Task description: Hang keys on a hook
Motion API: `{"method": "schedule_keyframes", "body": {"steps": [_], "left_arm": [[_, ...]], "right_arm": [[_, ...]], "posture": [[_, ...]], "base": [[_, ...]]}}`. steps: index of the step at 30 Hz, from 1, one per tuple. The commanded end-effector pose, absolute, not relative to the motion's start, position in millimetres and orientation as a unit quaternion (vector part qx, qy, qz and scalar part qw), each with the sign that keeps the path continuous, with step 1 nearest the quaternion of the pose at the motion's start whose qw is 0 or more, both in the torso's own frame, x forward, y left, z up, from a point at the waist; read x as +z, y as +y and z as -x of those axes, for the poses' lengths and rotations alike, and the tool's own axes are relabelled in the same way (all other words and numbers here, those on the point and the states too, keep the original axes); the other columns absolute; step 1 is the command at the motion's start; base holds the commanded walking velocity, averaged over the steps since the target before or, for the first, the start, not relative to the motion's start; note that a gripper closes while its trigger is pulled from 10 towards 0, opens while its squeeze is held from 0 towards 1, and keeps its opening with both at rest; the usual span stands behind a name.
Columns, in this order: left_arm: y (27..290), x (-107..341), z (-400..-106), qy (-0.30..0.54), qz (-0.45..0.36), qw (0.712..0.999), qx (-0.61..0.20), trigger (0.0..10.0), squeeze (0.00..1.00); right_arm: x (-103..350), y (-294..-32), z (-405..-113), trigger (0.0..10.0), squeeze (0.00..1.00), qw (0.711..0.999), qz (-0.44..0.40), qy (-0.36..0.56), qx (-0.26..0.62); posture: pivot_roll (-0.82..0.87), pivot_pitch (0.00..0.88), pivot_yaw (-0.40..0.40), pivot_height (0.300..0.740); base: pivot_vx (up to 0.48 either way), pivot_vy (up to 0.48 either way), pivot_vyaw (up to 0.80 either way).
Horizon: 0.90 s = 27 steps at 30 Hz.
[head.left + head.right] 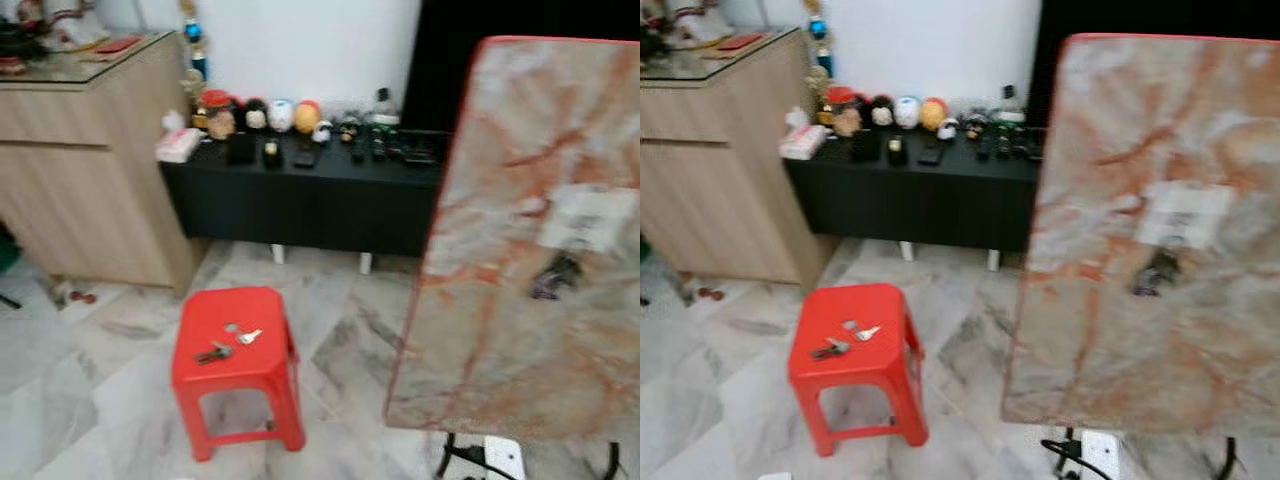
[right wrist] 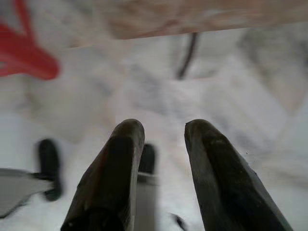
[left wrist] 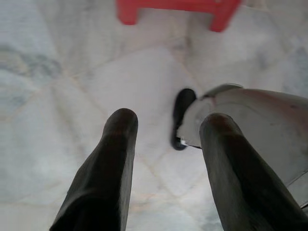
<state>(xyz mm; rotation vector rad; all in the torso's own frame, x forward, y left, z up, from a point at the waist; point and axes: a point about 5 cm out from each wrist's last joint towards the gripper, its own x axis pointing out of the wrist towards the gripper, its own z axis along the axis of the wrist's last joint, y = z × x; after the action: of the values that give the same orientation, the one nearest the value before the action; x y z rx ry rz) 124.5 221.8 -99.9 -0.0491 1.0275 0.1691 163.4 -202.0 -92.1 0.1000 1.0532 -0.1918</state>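
A red plastic stool [image 1: 262, 368] stands on the marble floor, left of centre. On its seat lie a dark bunch of keys [image 1: 213, 352] and a silver key [image 1: 247, 336]. To the right stands a tilted marble-patterned board [image 1: 520, 330] with a white plate and a dark bunch of keys hanging on it. My left gripper [image 3: 168, 120] hangs open over the floor, with the stool's legs [image 3: 219, 17] beyond its fingers. The right gripper [image 2: 164, 127] is also open above the floor, below the board's lower edge [image 2: 192, 19]. Neither holds anything.
A low black cabinet [image 1: 300, 205] with figurines and small items runs along the back wall. A wooden cabinet [image 1: 90, 190] stands at the left. Under the board lie a black cable and a white power strip [image 1: 497, 458]. My other gripper shows in each wrist view.
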Motion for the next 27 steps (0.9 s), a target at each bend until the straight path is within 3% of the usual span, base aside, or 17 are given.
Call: {"method": "schedule_keyframes", "body": {"steps": [1,27], "left_arm": [[221.8,-100.1,-124.7,0.497,0.015,0.864,0.073,10.0,0.0],[221.9,-99.4,-126.9,0.493,0.02,0.866,0.079,10.0,0.0]], "right_arm": [[-93.5,-211.7,-155.9,10.0,0.0,0.854,-0.046,0.506,-0.11],[-94.4,-215.1,-152.0,10.0,0.0,0.851,-0.053,0.51,-0.11]], "posture": [[0.13,0.0,-0.025,0.74],[0.14,0.0,-0.035,0.74]], "base": [[0.0,0.48,0.0],[0.0,0.48,0.0]]}}
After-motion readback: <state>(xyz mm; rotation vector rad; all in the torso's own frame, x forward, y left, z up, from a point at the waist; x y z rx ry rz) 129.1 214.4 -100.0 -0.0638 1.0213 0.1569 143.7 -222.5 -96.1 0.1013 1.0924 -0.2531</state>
